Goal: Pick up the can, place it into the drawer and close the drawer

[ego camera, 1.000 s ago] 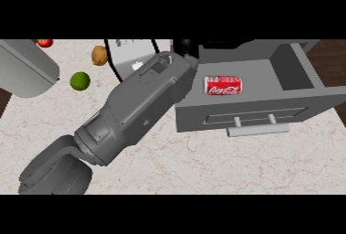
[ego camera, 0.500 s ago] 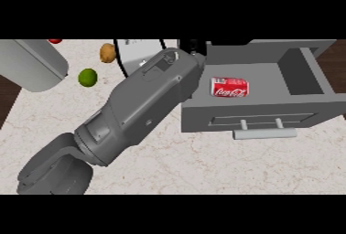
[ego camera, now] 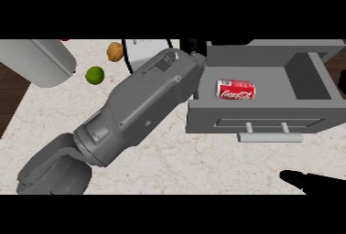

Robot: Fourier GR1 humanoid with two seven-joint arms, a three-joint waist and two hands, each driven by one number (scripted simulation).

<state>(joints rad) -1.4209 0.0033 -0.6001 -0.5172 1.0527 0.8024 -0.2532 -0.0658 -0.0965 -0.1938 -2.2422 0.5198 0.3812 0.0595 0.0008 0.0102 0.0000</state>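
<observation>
The red can [ego camera: 235,89] lies on its side inside the open grey drawer [ego camera: 317,82], toward the drawer's left half. My left forearm [ego camera: 135,114] runs from the lower left up to the drawer's left wall. Only a black sliver of the left hand [ego camera: 196,46] shows past the wrist, just outside the drawer's back left corner and clear of the can. A black part of my right hand [ego camera: 304,180] shows at the lower right, in front of the drawer's handle [ego camera: 270,137] and apart from it.
A green lime [ego camera: 94,74] and a brown potato-like item [ego camera: 115,51] lie at the back left. A large grey cylinder [ego camera: 37,61] lies at the far left near the counter's edge. A white object [ego camera: 145,50] sits behind my forearm.
The right hand has come into view at the lower right. The can stays in the drawer, and the left arm remains beside the drawer's left wall.
</observation>
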